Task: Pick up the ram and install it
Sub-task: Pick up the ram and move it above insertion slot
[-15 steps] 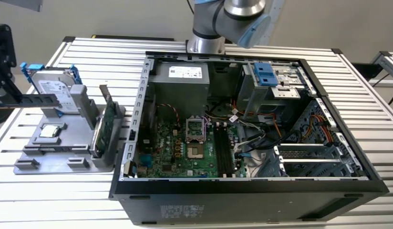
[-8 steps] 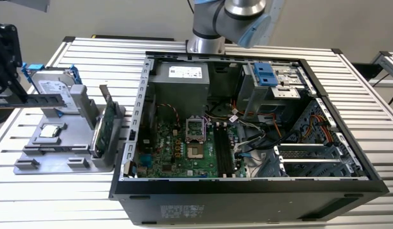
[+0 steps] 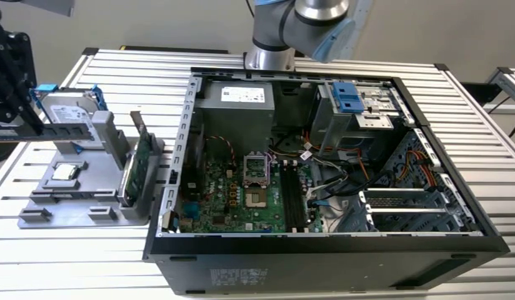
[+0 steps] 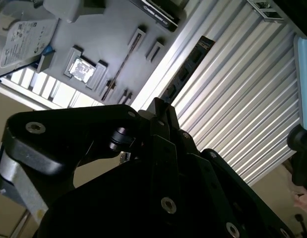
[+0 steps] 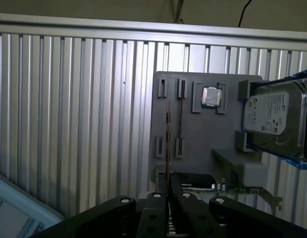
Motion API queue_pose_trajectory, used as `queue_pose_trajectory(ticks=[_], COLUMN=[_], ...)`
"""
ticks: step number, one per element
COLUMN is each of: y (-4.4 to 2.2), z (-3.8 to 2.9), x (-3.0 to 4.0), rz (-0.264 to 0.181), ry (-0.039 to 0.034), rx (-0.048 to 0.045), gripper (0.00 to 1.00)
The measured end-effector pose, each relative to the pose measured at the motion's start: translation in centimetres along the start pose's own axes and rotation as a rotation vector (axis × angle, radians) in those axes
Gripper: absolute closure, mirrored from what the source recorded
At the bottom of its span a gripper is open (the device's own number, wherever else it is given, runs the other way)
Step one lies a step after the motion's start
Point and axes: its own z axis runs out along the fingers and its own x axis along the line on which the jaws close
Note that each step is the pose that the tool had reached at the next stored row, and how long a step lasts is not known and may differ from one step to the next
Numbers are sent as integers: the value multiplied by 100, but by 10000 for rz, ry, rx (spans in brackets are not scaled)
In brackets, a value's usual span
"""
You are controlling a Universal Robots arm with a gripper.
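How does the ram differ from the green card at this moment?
The ram is a slim dark stick; the green card is broader. The ram is clamped in the gripper, held level off the tray; the green card stands on edge on the tray, untouched. Both are thin circuit boards, and both are outside the computer case.

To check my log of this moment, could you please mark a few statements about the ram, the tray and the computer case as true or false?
1. The end effector is shut on the ram. True.
2. The ram is already installed. False: it is held outside the computer case.
3. A hard drive stands on the grey tray. True.
4. The case is closed. False: its side is open and the motherboard shows.
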Motion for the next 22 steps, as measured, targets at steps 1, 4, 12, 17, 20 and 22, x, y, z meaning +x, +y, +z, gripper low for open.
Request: queue_pose_trajectory(ticks=[1, 4, 12, 17, 20, 22], y=[-11, -46, -126, -149, -155, -157], z=[0, 1, 0, 0, 0, 0], x=[0, 2, 5, 7, 7, 7], rz=[0, 0, 0, 1, 0, 1], ry=[0, -1, 0, -1, 0, 0], rx=[0, 1, 1, 1, 0, 1], gripper=[100, 100, 100, 100, 100, 100])
